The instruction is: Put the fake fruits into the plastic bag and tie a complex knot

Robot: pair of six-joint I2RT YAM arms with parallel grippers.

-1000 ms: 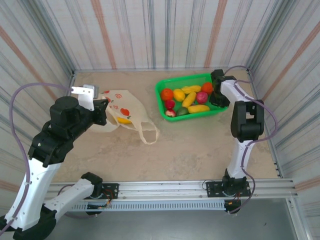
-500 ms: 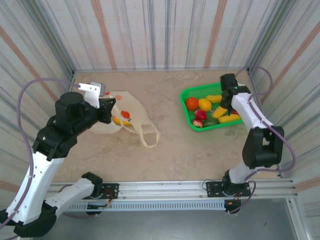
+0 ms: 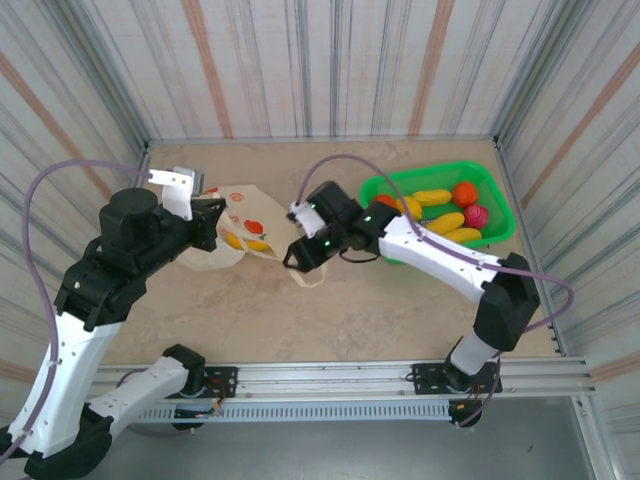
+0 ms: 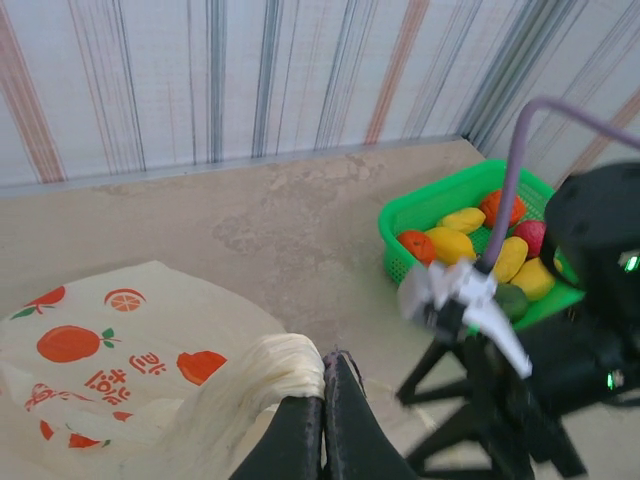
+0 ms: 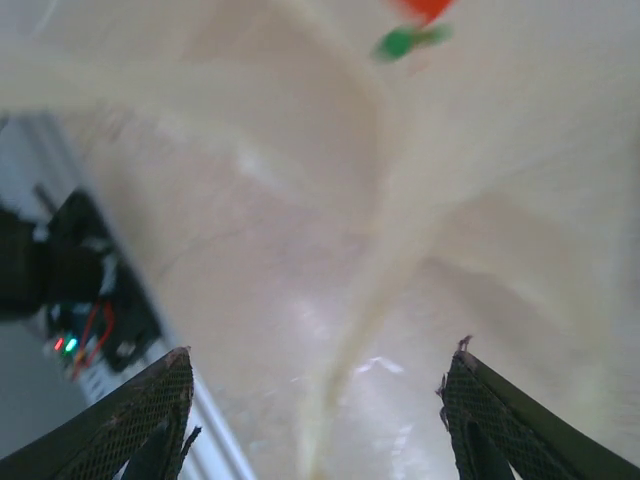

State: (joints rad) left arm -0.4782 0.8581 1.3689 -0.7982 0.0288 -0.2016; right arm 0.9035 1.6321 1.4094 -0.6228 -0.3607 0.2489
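A marble-patterned bench (image 3: 380, 300) carries everything. The plastic bag (image 3: 250, 205) lies crumpled on it, cream with red-orange prints. To the right of the bag, well apart from it, sits a green basket (image 3: 478, 170) holding most of the fake fruits (image 3: 445, 222), which are yellow, orange and red. One yellow fruit (image 3: 247, 242) shows through the bag's near side. My left jaws are closed on a gathered fold (image 4: 285, 362) of the bag's edge. My right jaws are wide open well above the bag's loop handle (image 3: 312, 281), at the bag's near-right corner. The pale strip runs below their tips.
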